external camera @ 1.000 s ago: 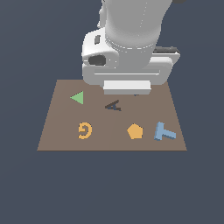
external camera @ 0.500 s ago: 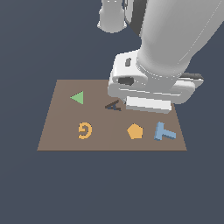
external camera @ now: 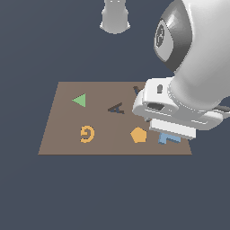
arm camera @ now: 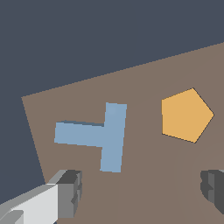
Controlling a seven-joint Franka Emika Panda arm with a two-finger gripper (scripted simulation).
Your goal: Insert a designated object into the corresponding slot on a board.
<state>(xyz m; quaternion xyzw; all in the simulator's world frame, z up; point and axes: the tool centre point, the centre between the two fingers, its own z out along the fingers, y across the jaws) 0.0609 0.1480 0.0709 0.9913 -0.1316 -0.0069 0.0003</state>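
Note:
The light-blue T block lies flat on the brown board near its corner. In the exterior view only a part of the T block shows under my hand. My gripper is open and empty above the board. One finger is beside the T and the other finger is past the orange pentagon. Nothing sits between the jaws. The T-shaped slot is mostly hidden behind my hand; only a dark sliver shows.
On the board are a green triangle, an orange G, the orange pentagon and a dark A-shaped recess. The arm's base stands behind the board.
The hand has moved from the far middle of the board toward the exterior view's right and nearer, and is now over the blue T, covering only its far part.

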